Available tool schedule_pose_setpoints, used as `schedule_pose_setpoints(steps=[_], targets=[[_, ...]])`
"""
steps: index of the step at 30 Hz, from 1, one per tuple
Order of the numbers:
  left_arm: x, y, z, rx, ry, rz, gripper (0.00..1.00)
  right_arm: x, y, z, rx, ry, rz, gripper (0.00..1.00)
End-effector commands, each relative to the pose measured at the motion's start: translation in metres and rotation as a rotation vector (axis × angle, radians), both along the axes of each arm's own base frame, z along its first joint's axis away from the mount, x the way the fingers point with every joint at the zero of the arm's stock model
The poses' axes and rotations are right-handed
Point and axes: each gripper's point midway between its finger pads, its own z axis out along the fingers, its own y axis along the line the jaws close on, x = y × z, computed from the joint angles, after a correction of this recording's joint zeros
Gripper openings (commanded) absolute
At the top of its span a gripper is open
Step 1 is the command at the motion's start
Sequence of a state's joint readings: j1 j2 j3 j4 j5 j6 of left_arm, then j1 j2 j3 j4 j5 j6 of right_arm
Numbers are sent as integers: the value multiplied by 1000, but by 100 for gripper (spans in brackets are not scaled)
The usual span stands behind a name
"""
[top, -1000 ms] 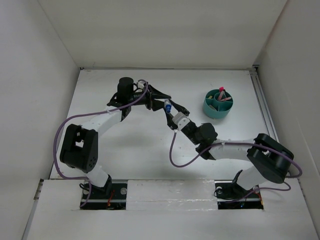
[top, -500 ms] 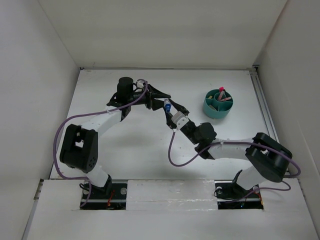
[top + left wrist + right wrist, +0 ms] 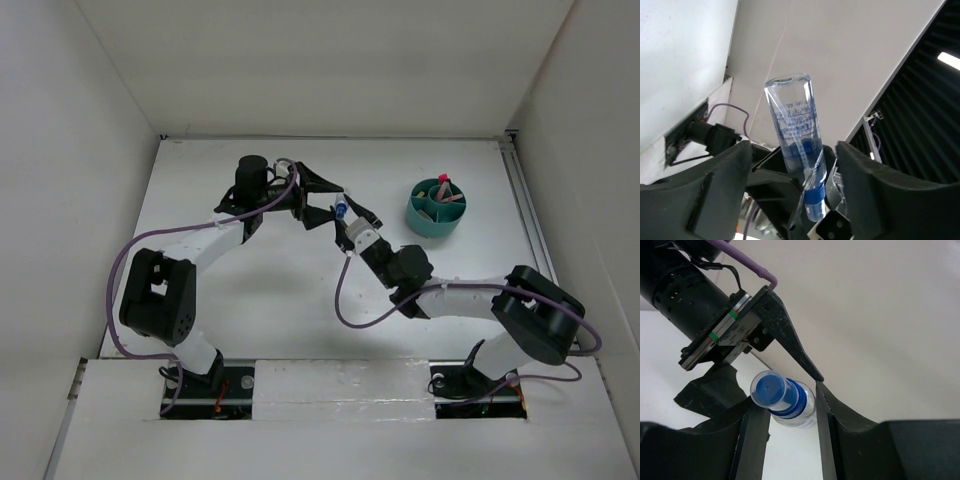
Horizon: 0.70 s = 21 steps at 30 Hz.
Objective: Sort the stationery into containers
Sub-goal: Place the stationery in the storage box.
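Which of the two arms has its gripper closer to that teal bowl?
The right. Its gripper, clamped on the blue-capped tube, sits left of the teal bowl with a gap between. The left gripper is open, slightly farther left.

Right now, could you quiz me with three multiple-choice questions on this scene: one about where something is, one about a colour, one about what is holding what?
1. Where on the table is the bowl?
A. right side
B. left side
C. between the arm bases

2. What colour is the cap of the tube?
A. pink
B. blue
C. green

3. Which tool grips the tube?
A. left
B. right
C. neither

Answers:
1 A: the top view shows it to the right of both tools.
2 B: the left wrist view shows a blue cap.
3 B: the right tool has its fingers against the tube's sides, while the left tool has its fingers wide apart.
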<state>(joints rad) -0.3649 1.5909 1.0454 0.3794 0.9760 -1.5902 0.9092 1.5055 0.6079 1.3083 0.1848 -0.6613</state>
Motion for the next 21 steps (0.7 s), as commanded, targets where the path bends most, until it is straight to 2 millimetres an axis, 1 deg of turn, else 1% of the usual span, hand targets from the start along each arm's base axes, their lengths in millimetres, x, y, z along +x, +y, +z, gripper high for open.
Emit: schedule_pose_setpoints(steps=[1, 2, 3, 4, 5, 6, 7, 8, 9, 10, 11, 12, 13, 14, 15, 16, 17, 18, 19, 20, 21], targets=[[-9, 1, 26, -32, -128, -31, 64, -29, -58, 116, 438, -286, -46, 0], [-9, 1, 26, -21, -119, -33, 73, -28, -59, 115, 442, -281, -55, 0], [-11, 1, 20, 0, -137, -41, 78, -30, -65, 121, 452, -278, -65, 0], [1, 9, 19, 26, -153, 3, 83, -24, -64, 115, 442, -227, -81, 0], [8, 13, 23, 47, -180, 21, 88, -21, -65, 112, 439, -194, -89, 0], [9, 18, 17, 91, -159, 37, 93, -15, -69, 115, 449, -165, -100, 0], [14, 23, 15, 127, -174, 55, 100, -9, -68, 111, 439, -81, -86, 0], [23, 30, 8, 196, -236, 86, 100, -3, -72, 110, 452, -31, -100, 0], [24, 33, 8, 244, -224, 92, 100, 5, -80, 118, 479, -1, -115, 0], [30, 37, 3, 276, -229, 108, 100, 8, -84, 115, 488, 69, -108, 0], [31, 39, -1, 301, -249, 108, 100, 11, -92, 115, 499, 89, -123, 0], [31, 39, -2, 304, -259, 105, 100, 16, -105, 120, 524, 91, -152, 0], [31, 41, -5, 319, -258, 108, 100, 19, -114, 130, 548, 94, -177, 0], [27, 42, -13, 335, -243, 97, 100, 25, -118, 121, 532, 184, -213, 0], [26, 45, -15, 358, -257, 101, 100, 30, -132, 122, 567, 225, -272, 0], [22, 48, -22, 402, -273, 79, 100, 35, -148, 133, 594, 230, -304, 0], [20, 51, -29, 434, -277, 68, 100, 35, -158, 124, 609, 310, -328, 0], [22, 54, -30, 466, -301, 70, 100, 35, -167, 124, 630, 333, -343, 0], [22, 56, -30, 487, -326, 60, 100, 39, -185, 123, 646, 345, -377, 0], [17, 61, -38, 534, -353, 26, 100, 39, -196, 127, 666, 364, -398, 0], [19, 66, -41, 576, -370, 27, 100, 38, -206, 115, 686, 427, -428, 0]])
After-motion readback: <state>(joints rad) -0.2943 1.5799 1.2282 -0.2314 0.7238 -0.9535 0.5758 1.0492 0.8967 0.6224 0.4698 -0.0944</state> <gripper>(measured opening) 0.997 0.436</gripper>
